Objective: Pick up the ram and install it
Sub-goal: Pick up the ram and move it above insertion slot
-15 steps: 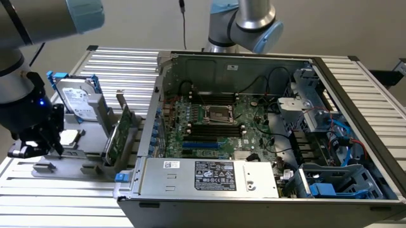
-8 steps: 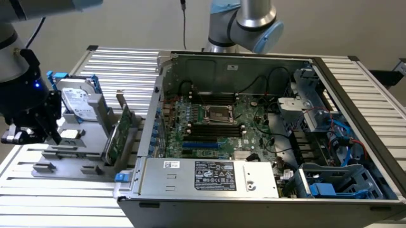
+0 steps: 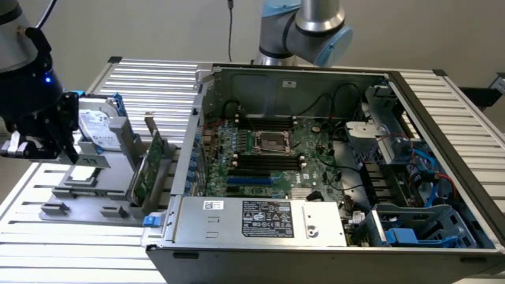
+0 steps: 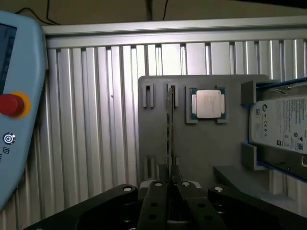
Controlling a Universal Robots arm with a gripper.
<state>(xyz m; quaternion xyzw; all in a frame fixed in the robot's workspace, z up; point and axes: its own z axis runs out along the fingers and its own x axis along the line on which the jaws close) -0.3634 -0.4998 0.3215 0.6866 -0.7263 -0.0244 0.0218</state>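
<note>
The ram (image 4: 170, 125) is a thin green stick seen edge-on, standing over the slotted holders of the grey fixture plate (image 4: 158, 139). My gripper (image 4: 170, 184) has its black fingers (image 4: 154, 196) pressed against the stick's middle, one on each side. I cannot tell whether the stick still rests in the holders or hangs just above them. In the exterior view my gripper (image 3: 41, 151) hangs over the fixture (image 3: 87, 204) at the left, beside the open computer case (image 3: 236, 231). The motherboard (image 3: 272, 154) with its dark memory slots lies inside the case.
A processor chip (image 4: 208, 103) and a silver hard drive with blue rails (image 4: 283, 127) sit on the fixture. A wide green expansion card (image 3: 148, 168) stands between fixture and case. A pale blue teach pendant with a red button (image 4: 19, 120) lies beside the fixture. A second arm (image 3: 308, 26) stands behind the case.
</note>
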